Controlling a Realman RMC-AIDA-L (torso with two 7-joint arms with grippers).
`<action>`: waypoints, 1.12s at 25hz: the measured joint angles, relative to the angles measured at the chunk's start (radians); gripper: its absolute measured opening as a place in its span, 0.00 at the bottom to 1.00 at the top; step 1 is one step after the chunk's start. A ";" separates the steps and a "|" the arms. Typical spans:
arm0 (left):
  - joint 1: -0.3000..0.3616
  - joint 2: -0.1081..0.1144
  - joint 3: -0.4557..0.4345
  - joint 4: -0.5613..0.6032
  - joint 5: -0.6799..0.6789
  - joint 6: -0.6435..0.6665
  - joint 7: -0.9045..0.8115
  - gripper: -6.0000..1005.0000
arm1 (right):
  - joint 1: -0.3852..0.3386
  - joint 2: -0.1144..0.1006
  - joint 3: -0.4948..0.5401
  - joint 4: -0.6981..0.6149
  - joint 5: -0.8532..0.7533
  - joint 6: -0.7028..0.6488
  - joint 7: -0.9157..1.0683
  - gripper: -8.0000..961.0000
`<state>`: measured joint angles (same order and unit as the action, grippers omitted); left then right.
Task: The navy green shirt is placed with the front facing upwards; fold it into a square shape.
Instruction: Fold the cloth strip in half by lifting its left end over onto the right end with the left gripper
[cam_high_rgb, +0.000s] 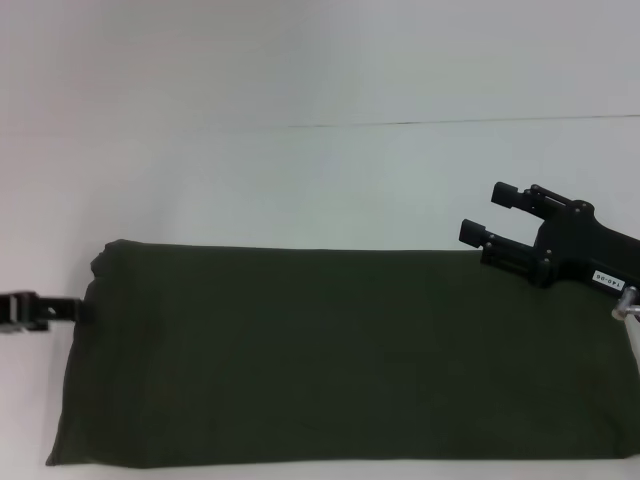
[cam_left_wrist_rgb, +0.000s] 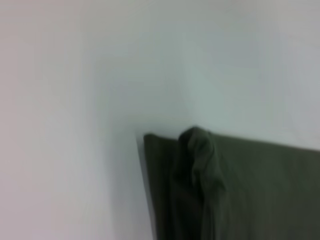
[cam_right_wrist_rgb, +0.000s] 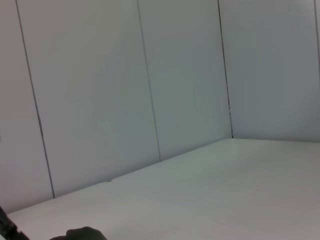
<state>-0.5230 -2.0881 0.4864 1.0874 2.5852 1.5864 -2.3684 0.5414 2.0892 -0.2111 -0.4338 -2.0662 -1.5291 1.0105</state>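
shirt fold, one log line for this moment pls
shirt: folded into wide band, plain side up | left hand: at shirt's left edge | right hand: open, raised over far right corner | square: not yet

Right end effector label reads perhaps "140-06".

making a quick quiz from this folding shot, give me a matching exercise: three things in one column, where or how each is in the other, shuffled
Things:
1. navy green shirt
2. left gripper
3. right gripper

Places or states:
a. raised over the cloth's far corner on the robot's right, fingers open
b. spread flat on the white table as a long band, plain side up
c. low at the cloth's edge on the robot's left

Pairs: 1-b, 2-c, 3-a
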 joint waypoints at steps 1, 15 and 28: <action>0.000 0.001 -0.016 0.026 -0.002 0.015 0.000 0.54 | 0.000 0.000 0.000 -0.001 0.000 0.000 0.000 0.83; -0.026 0.003 -0.033 -0.161 -0.100 0.107 0.052 0.86 | -0.005 0.000 0.001 -0.001 0.014 0.008 0.000 0.83; -0.023 0.004 -0.009 -0.229 -0.031 -0.017 0.063 0.86 | -0.006 0.000 0.001 -0.001 0.023 0.007 0.000 0.83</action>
<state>-0.5457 -2.0846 0.4773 0.8582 2.5547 1.5689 -2.3052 0.5350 2.0892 -0.2102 -0.4350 -2.0432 -1.5216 1.0109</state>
